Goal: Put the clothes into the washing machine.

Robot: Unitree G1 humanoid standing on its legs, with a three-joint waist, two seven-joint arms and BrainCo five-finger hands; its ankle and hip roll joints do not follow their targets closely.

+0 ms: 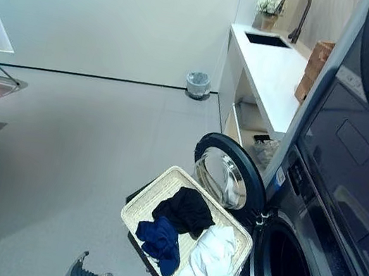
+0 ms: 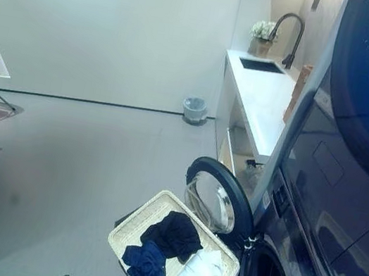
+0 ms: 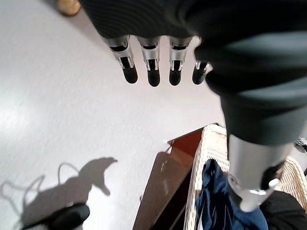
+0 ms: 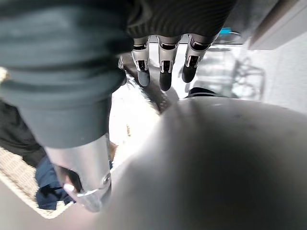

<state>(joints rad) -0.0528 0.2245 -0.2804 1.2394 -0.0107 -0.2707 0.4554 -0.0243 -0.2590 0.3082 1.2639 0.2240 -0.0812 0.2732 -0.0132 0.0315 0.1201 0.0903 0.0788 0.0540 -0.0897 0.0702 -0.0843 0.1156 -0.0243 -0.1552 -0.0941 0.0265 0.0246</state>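
While round door (image 1: 229, 177) gapes, woven basket (image 1: 152, 197) holds crumpled clothes (image 1: 187, 210).

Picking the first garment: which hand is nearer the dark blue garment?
Probably left. The left hand hangs beside the basket near the dark blue garment; the right hand hangs nearer the washer.

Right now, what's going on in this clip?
The robot stands by a front-loading washing machine whose door is swung open. A woven basket beside it holds a black garment, a blue garment and a white garment. Nothing is picked up yet: the left hand and right hand hang open, holding nothing.
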